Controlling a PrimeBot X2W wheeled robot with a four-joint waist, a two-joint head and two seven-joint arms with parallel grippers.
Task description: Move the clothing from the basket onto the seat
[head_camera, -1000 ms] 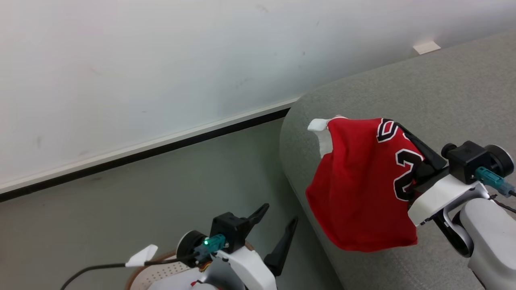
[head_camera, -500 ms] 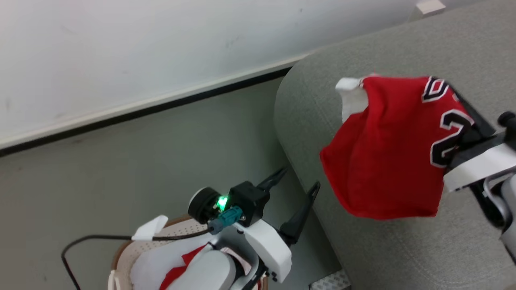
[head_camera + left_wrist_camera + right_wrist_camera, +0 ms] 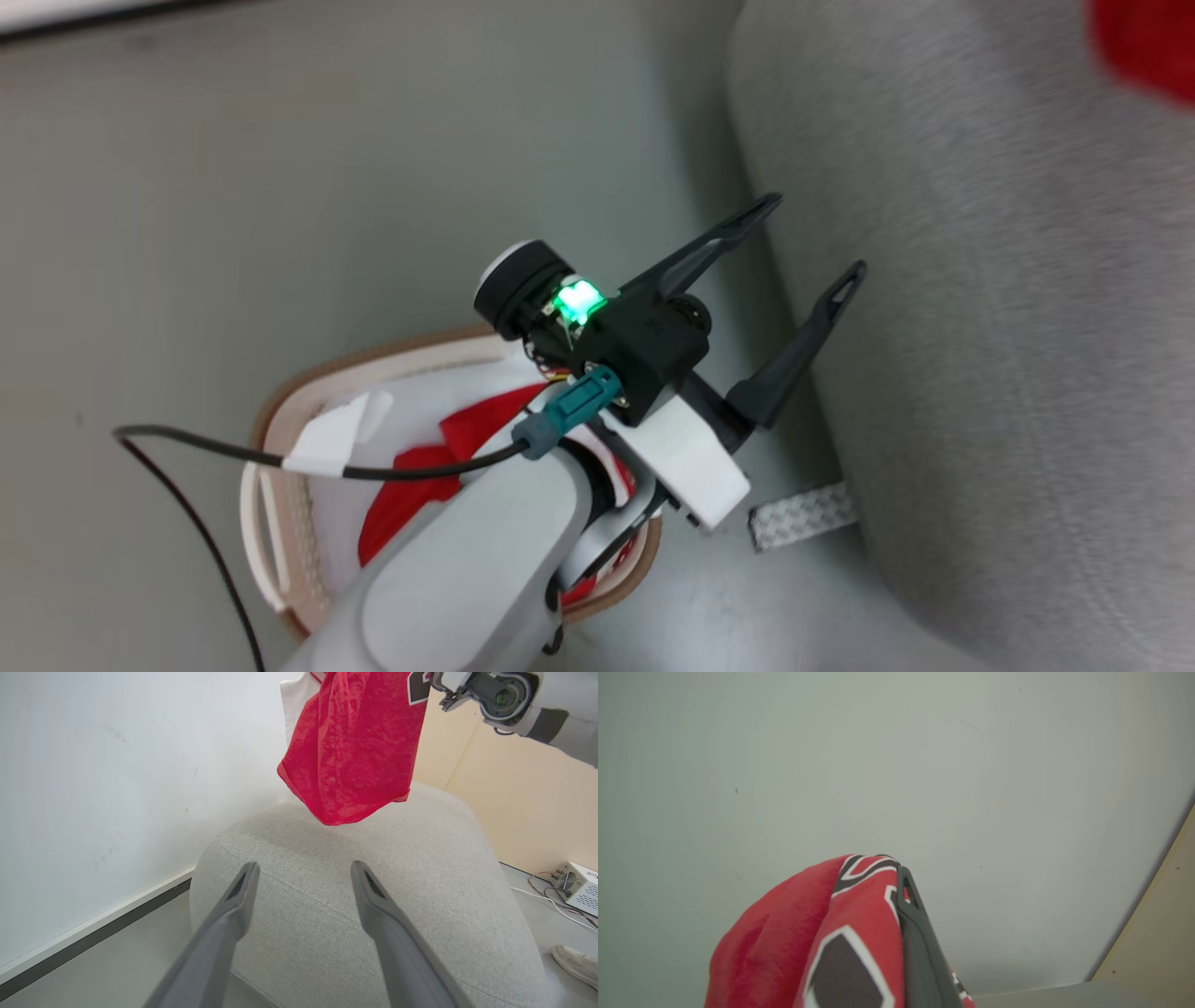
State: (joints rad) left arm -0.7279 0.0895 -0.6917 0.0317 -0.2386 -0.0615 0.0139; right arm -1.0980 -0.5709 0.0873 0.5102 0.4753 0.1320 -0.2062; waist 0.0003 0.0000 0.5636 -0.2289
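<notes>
Camera tilted lower than before. My left gripper (image 3: 816, 234) spread wide near cream perforated plastic basket (image 3: 297, 532); right gripper (image 3: 899, 882) clamps red jersey (image 3: 348, 751) above grey woven sofa (image 3: 420, 882).

The jersey (image 3: 350, 756) is thin cloth, the seat (image 3: 420, 896) coarse matt weave (visibly grainy), the basket (image 3: 280, 532) smooth plastic.

Red jersey (image 3: 348, 751) hangs above grey seat (image 3: 444, 868), w/ more red clothing (image 3: 401, 509) in cream basket (image 3: 280, 541) nearby.

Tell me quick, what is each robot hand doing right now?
Left gripper: open, holding nothing.
Right gripper: shut on the red jersey, which hangs over the seat.
</notes>
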